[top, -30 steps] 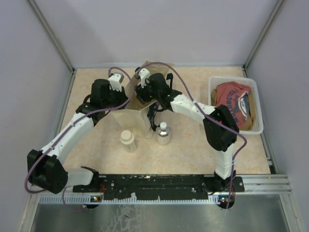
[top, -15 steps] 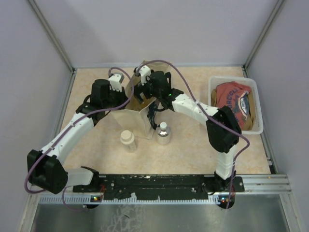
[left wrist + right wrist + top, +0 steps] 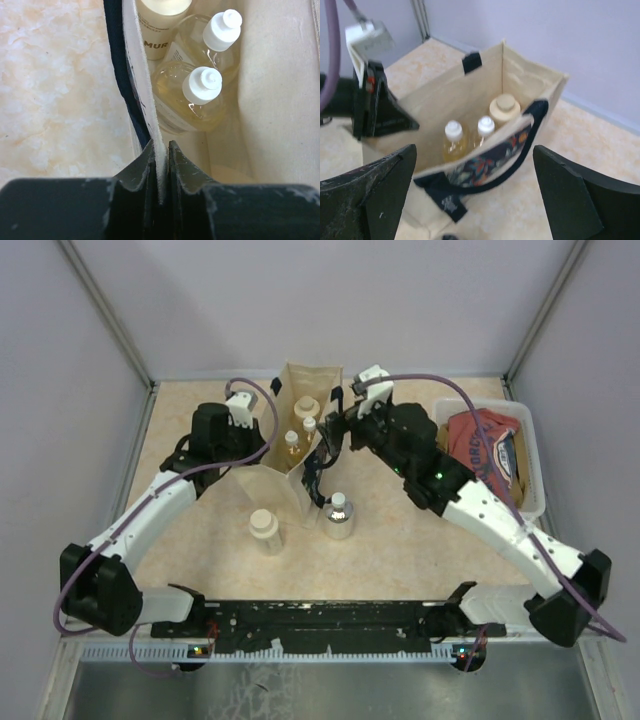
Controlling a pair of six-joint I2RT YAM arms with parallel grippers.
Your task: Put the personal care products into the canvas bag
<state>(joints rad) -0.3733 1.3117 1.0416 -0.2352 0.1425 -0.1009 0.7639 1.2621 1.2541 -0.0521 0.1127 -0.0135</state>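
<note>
The canvas bag stands open at the back middle of the table. Inside it stand two slim amber bottles and a cream jar. My left gripper is shut on the bag's left rim, one finger inside and one outside. My right gripper hangs open and empty above the bag's right side, its fingers wide apart. A second cream jar and a round clear bottle stand on the table in front of the bag.
A white tub with a red shirt sits at the right edge of the table. The bag's navy strap and dark tag droop over its right side. Side rails close in the table left and right.
My right gripper opened inside the bag, then pulled out up and to the right, leaving the bag's contents uncovered. The left gripper kept its hold on the rim.
</note>
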